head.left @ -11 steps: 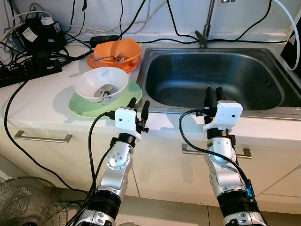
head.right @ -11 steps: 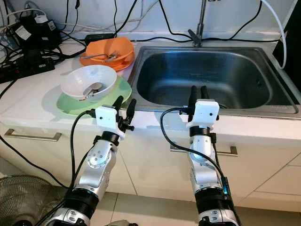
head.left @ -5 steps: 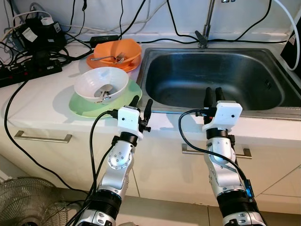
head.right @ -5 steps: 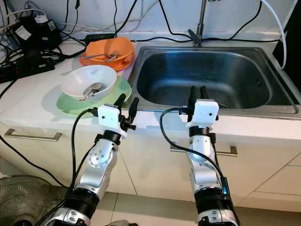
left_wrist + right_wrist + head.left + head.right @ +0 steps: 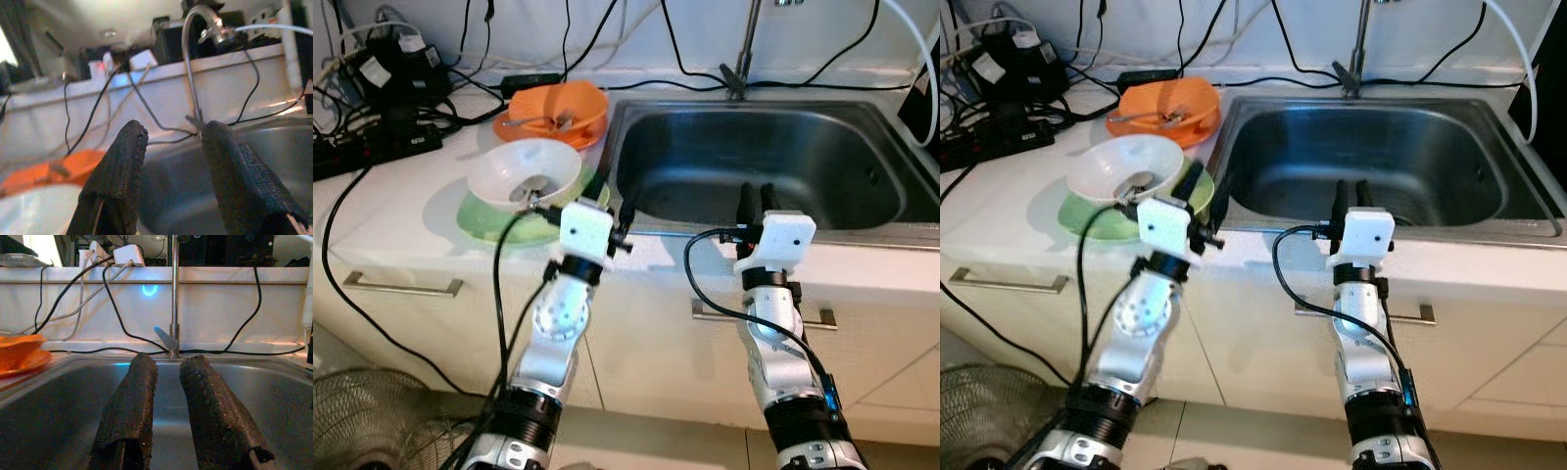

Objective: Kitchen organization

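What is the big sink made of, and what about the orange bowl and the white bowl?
The sink looks like brushed stainless steel: grey, with soft shiny reflections. The orange bowl seems to be plastic, bright and evenly coloured with a dull sheen. The white bowl could be plastic or glazed ceramic; its smooth, plain look leaves that open.

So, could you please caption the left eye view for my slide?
Both grippers, left and right, raised at the sink edge beside stacked dishes.

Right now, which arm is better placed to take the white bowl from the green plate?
Probably the left. The left gripper is open beside the white bowl on the green plate. The right gripper points into the sink, farther from the bowl.
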You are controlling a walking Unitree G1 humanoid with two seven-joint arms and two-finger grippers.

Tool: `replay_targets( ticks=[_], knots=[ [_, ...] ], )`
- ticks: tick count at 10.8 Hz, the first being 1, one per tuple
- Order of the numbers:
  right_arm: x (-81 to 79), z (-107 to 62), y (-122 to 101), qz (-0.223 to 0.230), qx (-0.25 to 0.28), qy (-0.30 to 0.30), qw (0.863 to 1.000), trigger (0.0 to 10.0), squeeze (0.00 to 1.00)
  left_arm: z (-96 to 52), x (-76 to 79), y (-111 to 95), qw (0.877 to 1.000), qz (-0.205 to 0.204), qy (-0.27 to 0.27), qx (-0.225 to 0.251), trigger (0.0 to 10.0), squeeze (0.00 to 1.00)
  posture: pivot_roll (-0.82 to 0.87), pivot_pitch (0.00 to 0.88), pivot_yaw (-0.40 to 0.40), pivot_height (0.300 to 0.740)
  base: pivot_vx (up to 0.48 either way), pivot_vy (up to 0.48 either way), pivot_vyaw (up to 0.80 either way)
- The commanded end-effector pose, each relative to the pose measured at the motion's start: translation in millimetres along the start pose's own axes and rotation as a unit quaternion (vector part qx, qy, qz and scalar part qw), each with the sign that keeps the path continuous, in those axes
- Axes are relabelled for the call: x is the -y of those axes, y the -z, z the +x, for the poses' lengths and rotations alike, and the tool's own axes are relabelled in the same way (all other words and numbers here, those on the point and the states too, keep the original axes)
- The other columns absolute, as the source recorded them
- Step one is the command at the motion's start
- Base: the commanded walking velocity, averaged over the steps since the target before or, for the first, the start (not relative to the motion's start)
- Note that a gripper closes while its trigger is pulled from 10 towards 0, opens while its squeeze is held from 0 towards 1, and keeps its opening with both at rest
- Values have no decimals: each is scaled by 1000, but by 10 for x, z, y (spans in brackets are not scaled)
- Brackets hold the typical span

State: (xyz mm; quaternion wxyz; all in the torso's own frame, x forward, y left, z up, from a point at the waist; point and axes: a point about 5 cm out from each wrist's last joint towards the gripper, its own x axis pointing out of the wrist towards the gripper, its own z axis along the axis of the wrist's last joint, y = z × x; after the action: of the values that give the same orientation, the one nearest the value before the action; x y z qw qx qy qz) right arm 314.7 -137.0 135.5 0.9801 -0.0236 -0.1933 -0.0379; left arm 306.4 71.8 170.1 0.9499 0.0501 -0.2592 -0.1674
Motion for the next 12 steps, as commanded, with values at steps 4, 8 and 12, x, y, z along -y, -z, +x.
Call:
replay_targets(
  ticks=[4,8,12],
  knots=[
    [-57,-3,13,3,-7,-9,1000,10000,0,152,-32,-373,998,37,16,56,10000,0,75,0,62,740,0,0,0],
    [-73,-20,29,5,-10,-10,1000,10000,0,-36,-500,-644,994,73,-51,55,10000,0,93,0,60,740,0,0,0],
    [-104,-14,40,8,-14,-16,1000,10000,0,-450,-611,-570,991,91,-99,-11,10000,0,109,0,53,740,0,0,0]
  ],
)
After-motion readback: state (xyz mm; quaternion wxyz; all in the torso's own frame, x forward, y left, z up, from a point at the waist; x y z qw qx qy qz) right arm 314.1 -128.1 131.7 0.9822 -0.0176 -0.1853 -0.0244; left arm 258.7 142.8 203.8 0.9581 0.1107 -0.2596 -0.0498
